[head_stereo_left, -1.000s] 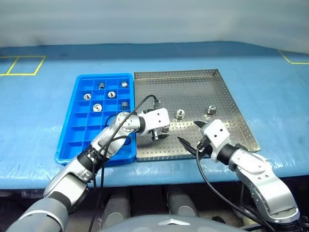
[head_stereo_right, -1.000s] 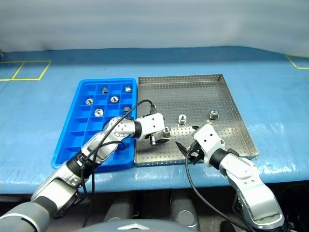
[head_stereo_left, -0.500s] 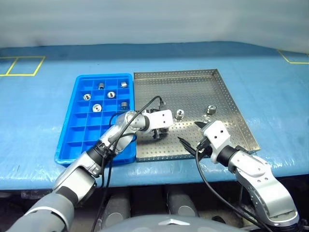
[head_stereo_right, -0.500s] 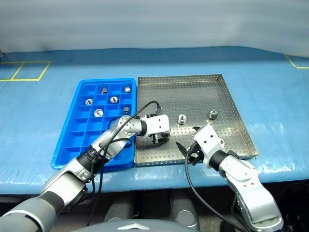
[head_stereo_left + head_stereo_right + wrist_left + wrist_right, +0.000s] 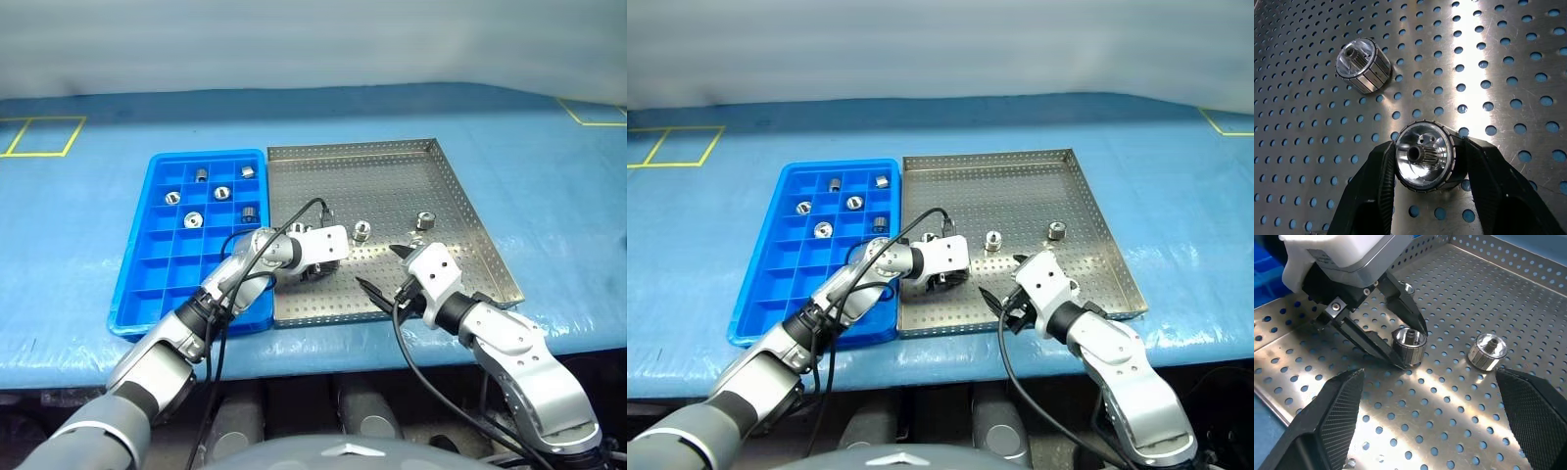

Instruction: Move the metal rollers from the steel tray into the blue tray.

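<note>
Blue sheeting covers the tabletop [image 5: 549, 196], with yellow tape marks at its far corners. Low over the steel tray [image 5: 392, 162], near its front left part, the left pincer [image 5: 1425, 164] has its fingers [image 5: 1371, 186] set either side of a roller [image 5: 1425, 155] that stands on end on the perforated floor. They sit right against its ribbed wall, and they are already squeezing it; it looks like a grasp just being taken, from the sides so the roller can be lifted upright.

A second roller [image 5: 1362, 65] lies just beyond it, clear of the fingers, and a third [image 5: 427, 220] stands farther right in the tray.

The right pincer [image 5: 1435, 421] hangs nearby at the front of the tray, released and wide apart, holding nothing; probably it waits there so as not to crowd the pick.

Touching the steel tray on its left is the blue tray [image 5: 147, 284], with six rollers [image 5: 194, 219] already resting in separate far compartments, one to a cell. Its near rows are bare, so the job seems a little past halfway.
</note>
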